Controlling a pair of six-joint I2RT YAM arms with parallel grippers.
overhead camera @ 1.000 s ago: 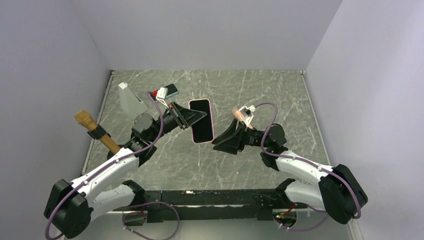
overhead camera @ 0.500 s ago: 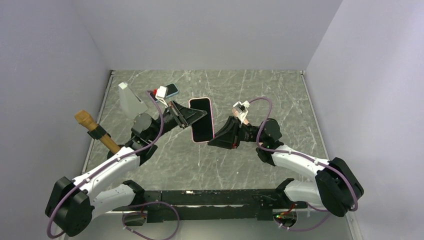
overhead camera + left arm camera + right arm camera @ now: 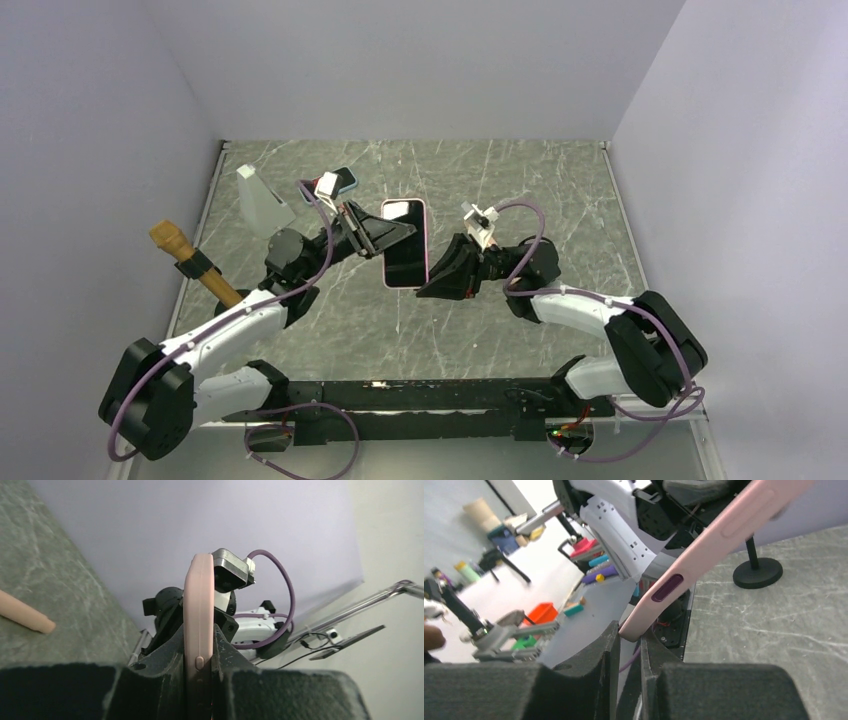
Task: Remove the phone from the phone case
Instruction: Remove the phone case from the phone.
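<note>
- Phone (image 3: 405, 243) sits in its pink case (image 3: 198, 610), held in the air over the middle of the tabletop (image 3: 520, 190), screen facing up toward the top camera.
- Left gripper (image 3: 388, 233) is clamped on the left long edge. Its wrist view shows the case rim pinched tight between both fingers, near a side button.
- Right gripper (image 3: 629, 635) is at the phone's near right corner. Its fingers are almost together and the case corner sits at the mouth of the gap. The gripper has bitten down.
- Handling, as a judgement:
  - The phone is stiff, moderately heavy, with a slick, breakable glass face.
  - The case looks soft and rubbery, so it should flex and give good friction.
- Where to take hold: only the case lip at that corner, not the glass, then peel the lip back off the corner.
- Risks:
  - The left clamp pins phone and case together, so the peel can only start at the free side.
  - Once a corner pops, the phone may slide out and drop.
</note>
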